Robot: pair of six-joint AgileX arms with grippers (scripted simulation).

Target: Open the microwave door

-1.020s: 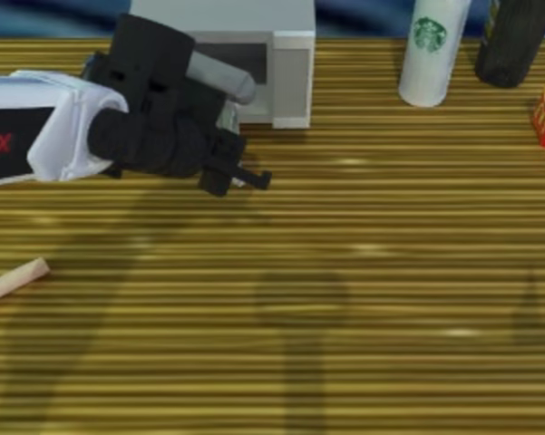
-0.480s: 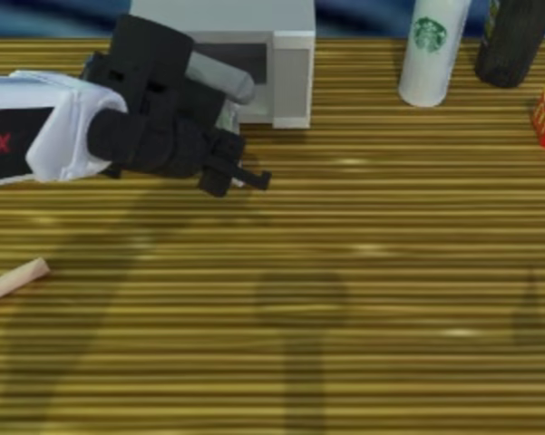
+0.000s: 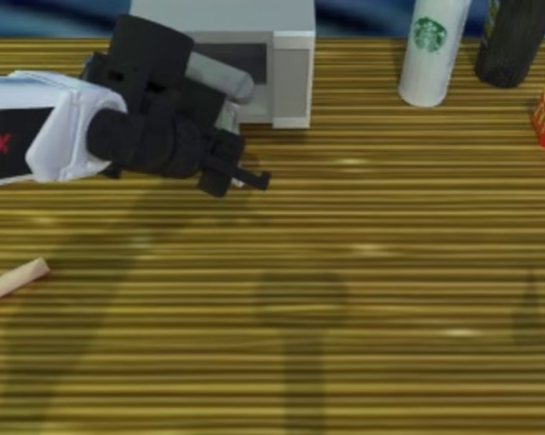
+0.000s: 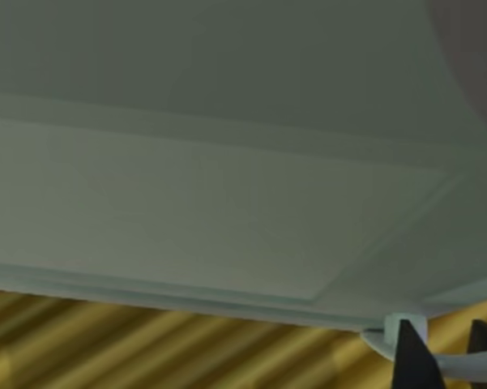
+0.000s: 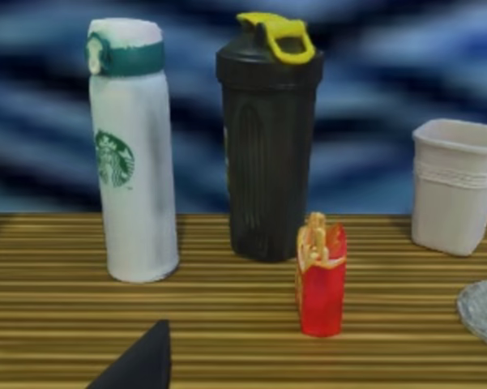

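- At the table's far edge, left of centre, your microwave point(image 3: 254, 54) sits; its door point(image 3: 231, 63) looks stiff, light and hinged, best taken at the handle point(image 4: 405, 344).
- Your left gripper point(image 3: 240, 177) is just in front of the door; fingertips point(image 4: 409, 361) straddle the handle, grasp unclear.
- Your right gripper isn't visible overhead.

— What stands at the far right of the striped wooden table point(image 3: 363, 299)?
— A white green-logo tumbler point(image 5: 134, 154), a black shaker bottle point(image 5: 267, 138) with a yellow lid, upright, side by side; a red fries carton point(image 5: 321, 279) before them.
— Anything else?
— A white ribbed cup point(image 5: 455, 185), a grey disc point(image 5: 482, 310) near it, and a pale wooden stick point(image 3: 12, 280) at the left edge.
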